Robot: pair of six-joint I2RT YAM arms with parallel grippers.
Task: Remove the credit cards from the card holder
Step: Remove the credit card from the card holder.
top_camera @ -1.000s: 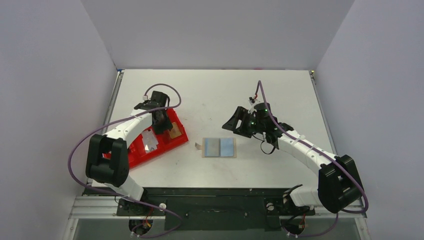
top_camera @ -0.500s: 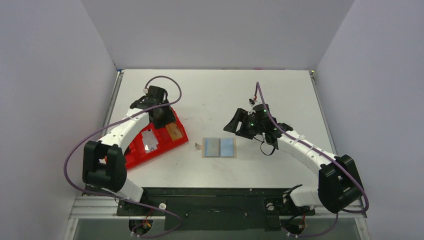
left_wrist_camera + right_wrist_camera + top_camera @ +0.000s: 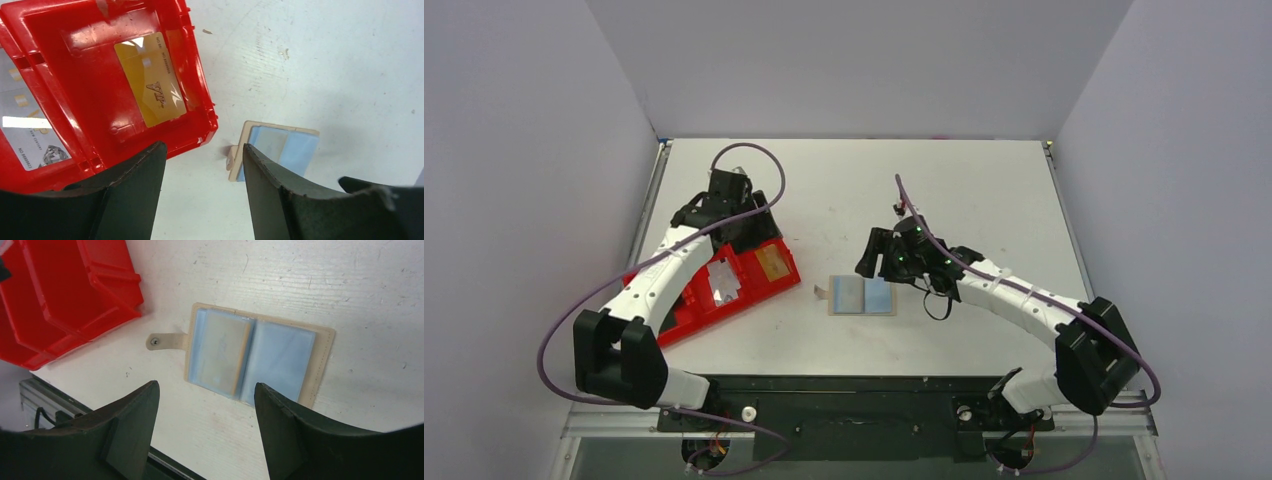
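The card holder (image 3: 862, 294) lies open and flat on the table. It is a beige folder with blue plastic sleeves (image 3: 257, 360), and its snap tab points left. A pale greyish card (image 3: 220, 350) shows through its left sleeve. A gold credit card (image 3: 150, 80) lies in the right compartment of the red tray (image 3: 686, 312). A silvery-white card (image 3: 723, 280) lies in the middle compartment. My left gripper (image 3: 746, 230) hovers open and empty over the tray's far right corner. My right gripper (image 3: 876, 262) hangs open and empty just above the holder's far edge.
The red tray (image 3: 200, 107) sits tilted at the left, its near right corner a short way from the holder's tab (image 3: 165, 342). The table's dark front rail (image 3: 844, 385) runs below the holder. Grey walls close in the table on three sides.
My left gripper has opened wider and drawn back from the tray's right compartment. My right gripper has moved left and toward the holder.
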